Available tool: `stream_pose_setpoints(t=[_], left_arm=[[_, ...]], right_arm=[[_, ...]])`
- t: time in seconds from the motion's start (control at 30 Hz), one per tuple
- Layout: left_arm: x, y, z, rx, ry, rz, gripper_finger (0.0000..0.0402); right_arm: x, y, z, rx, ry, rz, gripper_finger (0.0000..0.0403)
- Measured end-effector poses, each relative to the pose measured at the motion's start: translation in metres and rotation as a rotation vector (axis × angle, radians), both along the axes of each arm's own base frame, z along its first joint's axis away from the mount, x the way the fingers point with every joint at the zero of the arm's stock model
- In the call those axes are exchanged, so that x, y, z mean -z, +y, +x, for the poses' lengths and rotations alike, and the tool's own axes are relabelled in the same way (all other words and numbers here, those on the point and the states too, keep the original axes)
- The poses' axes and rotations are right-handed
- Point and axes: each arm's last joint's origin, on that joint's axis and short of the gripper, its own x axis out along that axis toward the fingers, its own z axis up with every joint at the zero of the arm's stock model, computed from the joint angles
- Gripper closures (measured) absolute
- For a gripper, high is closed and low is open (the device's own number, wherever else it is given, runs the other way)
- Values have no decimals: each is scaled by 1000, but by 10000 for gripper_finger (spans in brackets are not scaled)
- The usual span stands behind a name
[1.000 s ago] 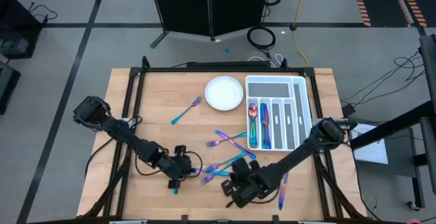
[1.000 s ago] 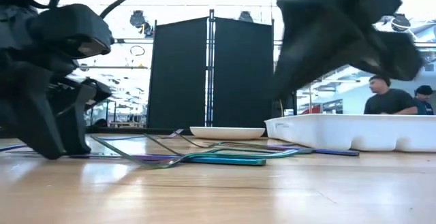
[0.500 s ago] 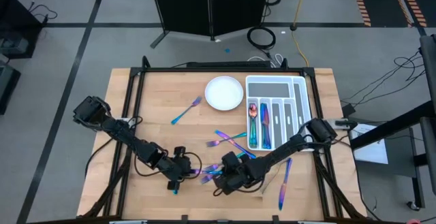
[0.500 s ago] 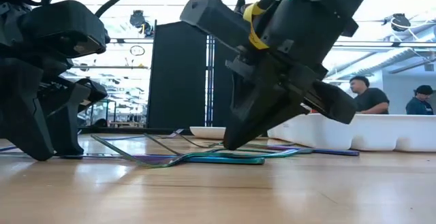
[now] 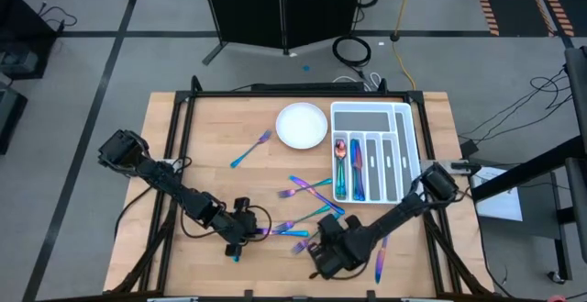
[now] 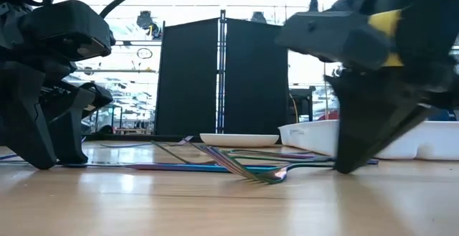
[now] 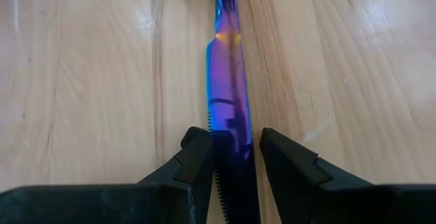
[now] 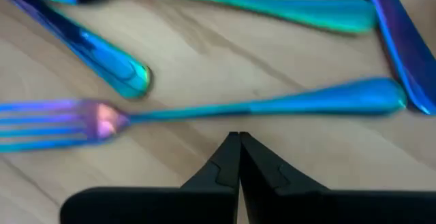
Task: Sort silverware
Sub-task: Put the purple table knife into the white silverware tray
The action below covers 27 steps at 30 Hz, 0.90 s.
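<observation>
Iridescent silverware lies scattered on the wooden table: a loose group [image 5: 310, 192] at the middle and forks [image 5: 295, 232] closer to the near edge. My left gripper [image 5: 240, 239] is low at the near left, part open over a purple-blue knife [image 7: 228, 67]. My right gripper [image 8: 238, 139] is shut and points down at the table beside a teal fork [image 8: 272, 105]. That gripper also shows in the high view [image 5: 316, 246]. Several pieces lie in the white tray [image 5: 371, 107]. My left gripper stands astride the knife's blade [image 7: 231, 125] with its two fingers, which slant down from the table's left and lie along the knife. The knife lies flat on the table, running on past the fingers. My right gripper's shut tips stand at the tabletop beside the fork's handle [image 8: 225, 112]; whether they touch the fork, I cannot tell.
A round white plate [image 5: 302, 124] sits at the far middle, the tray to its right. A lone fork [image 5: 249, 150] lies left of the plate. Another knife [image 5: 380, 257] lies near the front right edge. Bare wood shows at the far left.
My shut right gripper swung left into the forks, then came back right toward the near edge and sank, tipping steeper. A fork has slid along the table nearer the near edge.
</observation>
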Motion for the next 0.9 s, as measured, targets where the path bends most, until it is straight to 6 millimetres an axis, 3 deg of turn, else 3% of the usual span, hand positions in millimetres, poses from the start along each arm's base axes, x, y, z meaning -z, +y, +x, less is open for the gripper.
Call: stream_pose_setpoints(t=[0.2, 0.37, 0.63, 0.73, 0.9], left_arm=[[0, -2, 0, 24, -16, 11, 275], [-1, -6, -2, 41, -31, 8, 275], [-1, -7, -2, 49, -33, 2, 275], [-1, -7, -2, 38, -38, 6, 275], [-1, -6, -1, 6, -67, 45, 275]], right_arm=[[-14, 15, -16, 15, -29, 35, 403], [-59, 17, -8, -18, -251, 20, 403], [-35, -17, 34, -54, -236, 9, 403], [-23, -30, 40, -30, -192, 4, 403], [-23, -34, 48, -91, -179, 56, 403]])
